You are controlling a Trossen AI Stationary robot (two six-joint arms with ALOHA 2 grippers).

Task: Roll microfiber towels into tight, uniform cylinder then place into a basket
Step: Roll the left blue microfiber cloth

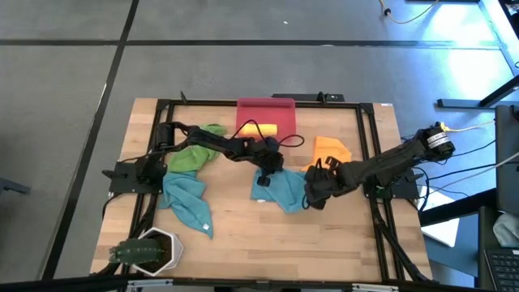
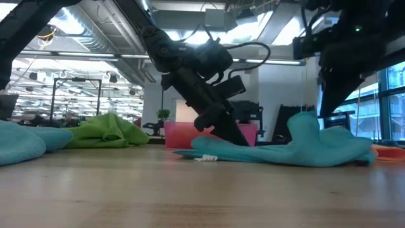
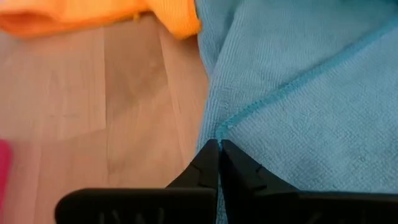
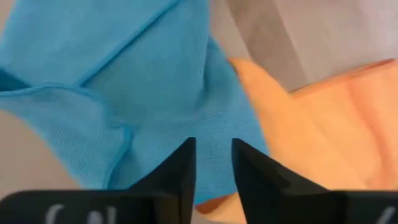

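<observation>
Teal towel [image 1: 283, 191] lies crumpled mid-desk, w/ both arms on it. Left end effector [image 3: 219, 163] has fingers pressed together, pinching the towel's hemmed edge at its left side; small white tag [image 2: 206, 158] sits on the towel's near-left edge in low view, no readable text. Right end effector [image 4: 212, 163] is at the towel's right side, fingers slightly spread, teal cloth seen betw. them; can't tell if they touch it. Orange towel [image 1: 331, 151] is just right of and behind the teal one, touching it in right wrist view. Second teal towel [image 1: 188, 201] lies near-left on the desk [image 1: 268, 235], green towel [image 1: 195, 154] behind it. Basket [image 1: 266, 116] is at far centre, a yellow towel [image 1: 266, 129] inside. White pot w/ plant [image 1: 151, 250] at near-left corner. No brands or writing legible anywhere.
</observation>
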